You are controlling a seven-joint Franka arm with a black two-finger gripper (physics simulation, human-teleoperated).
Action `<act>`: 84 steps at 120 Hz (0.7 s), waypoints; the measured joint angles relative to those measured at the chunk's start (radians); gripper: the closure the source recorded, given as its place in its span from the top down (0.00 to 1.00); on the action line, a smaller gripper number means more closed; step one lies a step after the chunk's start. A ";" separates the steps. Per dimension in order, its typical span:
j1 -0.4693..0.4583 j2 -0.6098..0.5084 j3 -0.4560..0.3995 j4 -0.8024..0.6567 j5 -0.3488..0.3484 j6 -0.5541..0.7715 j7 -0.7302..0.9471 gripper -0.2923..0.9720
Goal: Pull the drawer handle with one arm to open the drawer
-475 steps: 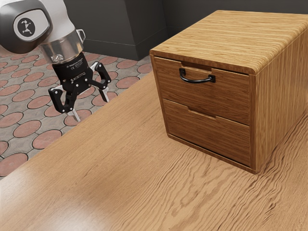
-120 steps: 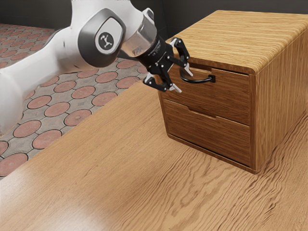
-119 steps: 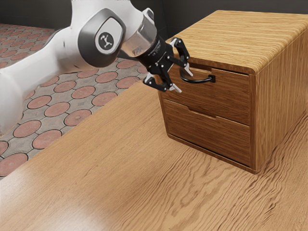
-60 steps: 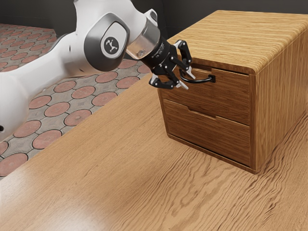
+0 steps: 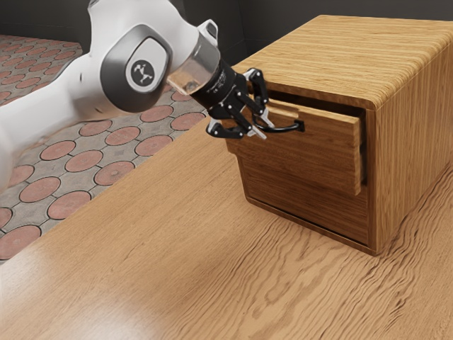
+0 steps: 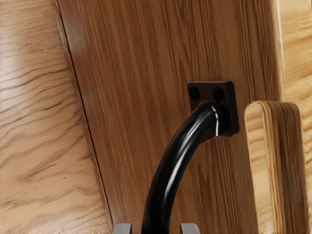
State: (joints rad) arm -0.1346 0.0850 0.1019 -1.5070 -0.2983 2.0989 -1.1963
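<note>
The drawer handle point(image 5: 287, 129), a black bowed bar, sits on the front of the top drawer point(image 5: 315, 145). That drawer stands partly out of the cabinet point(image 5: 368, 57), with a dark gap open behind its front panel and under the cabinet's top. In the wrist view the drawer handle point(image 6: 180, 161) curves up from between the fingertips to its black mounting plate point(image 6: 213, 97), which is screwed to the drawer front.

The gripper point(image 5: 260, 126) is clenched on the drawer handle at the end nearer the exterior view's left, one finger above the bar and one below it. The white arm point(image 5: 92, 78) reaches in from the exterior view's upper left, and its hand slants down toward the handle.

Below, the lower drawer point(image 5: 304, 195) is flush with the cabinet's face. The cabinet stands on the desk point(image 5: 212, 269) toward its far edge, at the exterior view's right. Beyond the desk's left edge lies a floor point(image 5: 78, 156) of reddish round tiles.
</note>
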 joint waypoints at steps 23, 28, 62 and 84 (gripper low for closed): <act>0.000 -0.045 -0.002 -0.057 0.000 0.001 0.004 0.26; 0.001 -0.057 -0.002 -0.068 0.000 0.001 0.004 0.26; 0.016 -0.116 -0.019 -0.145 0.000 0.003 0.005 0.26; 0.017 -0.165 -0.022 -0.198 -0.001 0.004 0.006 0.26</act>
State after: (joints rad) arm -0.1176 -0.0798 0.0794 -1.7052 -0.2989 2.1033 -1.1904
